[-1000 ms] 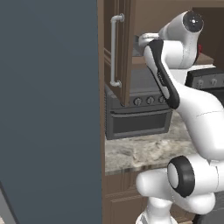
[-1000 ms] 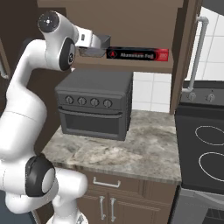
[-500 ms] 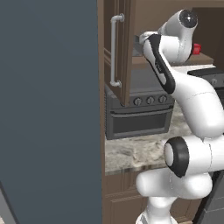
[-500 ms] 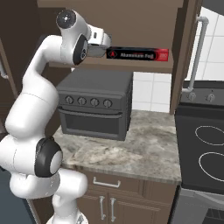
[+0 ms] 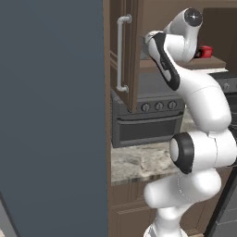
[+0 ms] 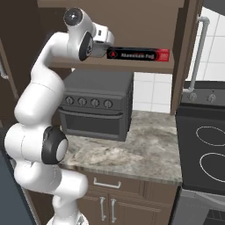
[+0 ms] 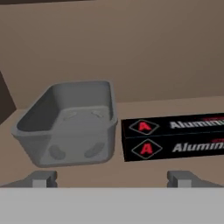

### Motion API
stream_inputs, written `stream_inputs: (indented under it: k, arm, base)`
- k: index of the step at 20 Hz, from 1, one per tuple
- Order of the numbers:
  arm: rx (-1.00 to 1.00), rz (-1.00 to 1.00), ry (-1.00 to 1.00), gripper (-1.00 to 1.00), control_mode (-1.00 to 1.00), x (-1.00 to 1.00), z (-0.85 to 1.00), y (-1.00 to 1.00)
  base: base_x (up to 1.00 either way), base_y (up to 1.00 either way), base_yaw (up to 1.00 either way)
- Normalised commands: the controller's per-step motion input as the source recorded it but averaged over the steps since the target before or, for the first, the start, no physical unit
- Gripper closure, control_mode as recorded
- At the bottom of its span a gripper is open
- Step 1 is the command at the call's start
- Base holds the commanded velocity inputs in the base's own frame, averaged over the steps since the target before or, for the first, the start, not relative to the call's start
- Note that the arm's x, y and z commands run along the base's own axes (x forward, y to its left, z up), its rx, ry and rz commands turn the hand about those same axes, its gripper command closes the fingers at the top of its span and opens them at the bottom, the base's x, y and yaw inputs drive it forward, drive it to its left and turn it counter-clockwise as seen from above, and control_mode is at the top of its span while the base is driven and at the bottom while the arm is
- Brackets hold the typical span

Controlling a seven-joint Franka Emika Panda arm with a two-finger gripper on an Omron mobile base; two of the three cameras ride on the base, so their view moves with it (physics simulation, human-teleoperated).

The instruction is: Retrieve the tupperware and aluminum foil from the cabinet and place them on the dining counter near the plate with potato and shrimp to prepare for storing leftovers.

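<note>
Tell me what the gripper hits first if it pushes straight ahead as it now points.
Probably the tupperware: the open gripper points at its right end, the aluminum foil just right. Depth is unclear.

You see the tupperware (image 7: 70, 122) and the aluminum foil (image 7: 175, 136) side by side on the cabinet (image 6: 132, 66) shelf, close but apart, tub left in the hand view. Below the shelf a toaster oven (image 6: 97, 105) sits on the worktop (image 6: 136, 147), with the stove (image 6: 206, 154) to its right.

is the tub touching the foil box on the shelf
Apart. The hand view shows a strip of bare shelf between the tupperware and the aluminum foil.
</note>
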Motion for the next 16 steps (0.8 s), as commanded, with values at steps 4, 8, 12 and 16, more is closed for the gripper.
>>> stream_inputs:
  k: [4,8,12,16]
  arm:
    - [0.00,0.00,0.00,-1.00,-1.00,0.47,0.00,0.00]
    - [0.00,0.00,0.01,-1.00,-1.00,0.53,-0.01,0.00]
    - [0.00,0.00,0.04,-1.00,-1.00,0.49,-0.07,0.00]
    - [0.00,0.00,0.08,-1.00,-1.00,0.40,-0.17,0.00]
  base:
    - [0.00,0.00,0.00]
    - [0.00,0.00,0.00]
    - [0.00,0.00,0.00]
    - [0.00,0.00,0.00]
